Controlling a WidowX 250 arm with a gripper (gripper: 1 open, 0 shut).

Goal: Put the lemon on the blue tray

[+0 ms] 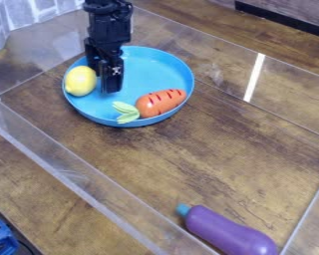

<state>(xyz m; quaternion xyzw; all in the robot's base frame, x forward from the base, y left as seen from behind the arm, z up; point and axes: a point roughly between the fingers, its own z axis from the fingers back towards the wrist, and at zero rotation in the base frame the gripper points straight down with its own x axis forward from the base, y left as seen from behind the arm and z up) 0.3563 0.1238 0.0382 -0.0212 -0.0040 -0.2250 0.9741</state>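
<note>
The tray (159,64) is the landmark — it sits toward the back of the bench (149,164). In it, at its left side, lies the lemon (80,81); in its front right part lies the carrot (161,103), leaf end pointing left. The eggplant (229,231) rests on the bench, well apart from the tray — in front of it and off to the right. The end effector (104,82) is over the tray's left part, just right of the lemon.

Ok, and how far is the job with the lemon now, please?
The placing looks done: the lemon lies in the blue tray, at its left side in the view, near the carrot. Nothing seems to be in hand: the gripper is beside the lemon, not around it. Probably only moving the arm away is left.
</note>
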